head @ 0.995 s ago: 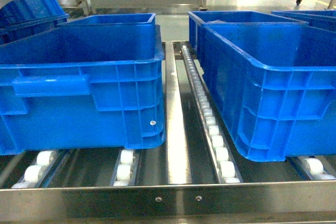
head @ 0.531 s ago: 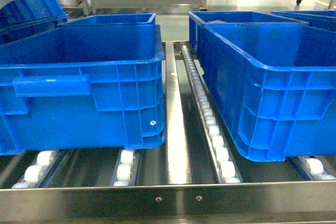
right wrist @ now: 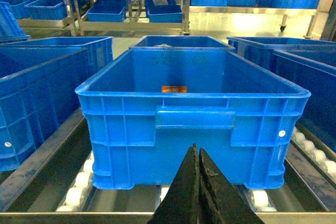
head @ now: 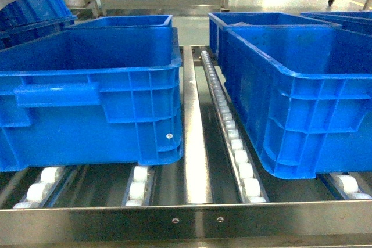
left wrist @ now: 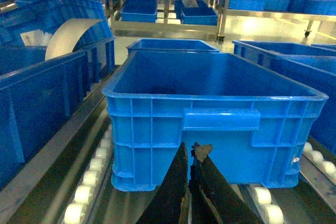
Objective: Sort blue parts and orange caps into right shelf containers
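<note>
With both grippers' jaws pressed together on nothing, left (left wrist: pixel 191 153) and right (right wrist: pixel 197 153), before crates (head: pixel 302 103) at the shelf's (head: pixel 197 161) front edge, mis-sorting was risked since only one orange cap was seen.

Both grippers' jaws pressed together.

Before me: big bright-blue ribbed plastic crates (head: pixel 87 94), smooth with a slight sheen, on a polished stainless-steel rack (head: pixel 195 143) with glossy white plastic rollers (head: pixel 238 155); my dark, matt, scuffed gripper fingers (right wrist: pixel 195 192) look rough.
</note>
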Available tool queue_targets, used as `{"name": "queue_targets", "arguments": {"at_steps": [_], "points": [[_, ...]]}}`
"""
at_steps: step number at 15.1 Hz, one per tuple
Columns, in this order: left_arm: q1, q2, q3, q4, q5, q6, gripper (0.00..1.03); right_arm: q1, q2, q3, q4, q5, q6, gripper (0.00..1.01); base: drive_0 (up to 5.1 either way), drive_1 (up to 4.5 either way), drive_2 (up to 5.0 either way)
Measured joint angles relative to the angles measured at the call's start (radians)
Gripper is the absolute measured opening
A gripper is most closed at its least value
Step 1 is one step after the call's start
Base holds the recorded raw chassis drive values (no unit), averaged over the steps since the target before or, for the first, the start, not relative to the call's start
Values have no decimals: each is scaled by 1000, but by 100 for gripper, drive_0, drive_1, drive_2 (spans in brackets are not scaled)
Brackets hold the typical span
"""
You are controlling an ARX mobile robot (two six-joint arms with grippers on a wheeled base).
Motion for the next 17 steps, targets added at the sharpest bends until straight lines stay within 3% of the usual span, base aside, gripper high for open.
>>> {"name": "queue_targets", "arguments": {"at_steps": [3, 4, 5, 6, 11, 13, 14, 17], "points": [[0, -31, 0, -34, 0, 0, 2, 0, -27, 0, -27, 0, 0, 1, 0, 0, 0], [0, -48, 0, -50, 0, 0, 2, 0, -113, 0, -164, -2, 0, 1, 0, 0, 0], [0, -62, 0, -61, 1, 0, 2, 0, -195, 0, -197, 0, 0, 1, 0, 0, 0], [0, -160, 1, -213, 5, 2, 2, 0, -193, 1, -200, -1, 0, 1, 0, 0, 0], [0, -223, 1, -242, 0, 3, 2, 0, -193, 0, -203, 0, -1, 3, 0, 0, 0], [0, -223, 1, -241, 1, 3, 27, 0, -193, 0, -203, 0, 0, 31, 0, 0, 0], [0, -223, 1, -241, 1, 3, 53, 0, -193, 0, -203, 0, 0, 56, 0, 0, 0], [0, -223, 1, -241, 1, 3, 82, 0, -193, 0, -203, 0, 0, 86, 0, 0, 0]]}}
